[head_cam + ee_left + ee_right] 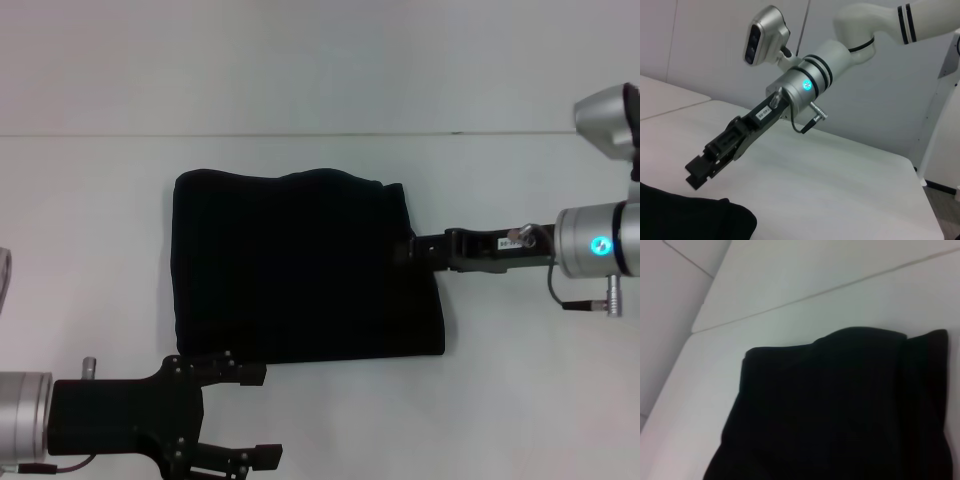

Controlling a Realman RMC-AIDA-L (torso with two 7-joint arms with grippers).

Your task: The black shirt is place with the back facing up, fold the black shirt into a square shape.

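Table [320, 70]: white, carries everything.
Black shirt [300, 265]: folded to a rough square, lying flat at the table's centre.
Right gripper [412, 249]: at the shirt's right edge; jaws' state cannot be told.
Left gripper [258, 415]: just beside the shirt's near edge, jaws open, empty.

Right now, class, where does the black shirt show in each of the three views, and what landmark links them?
Head view: the black shirt lies folded at centre on the white table.
Left wrist view: only one corner shows, low in the picture, below the right gripper.
Right wrist view: it fills the lower picture.
Shared landmark: the white table.
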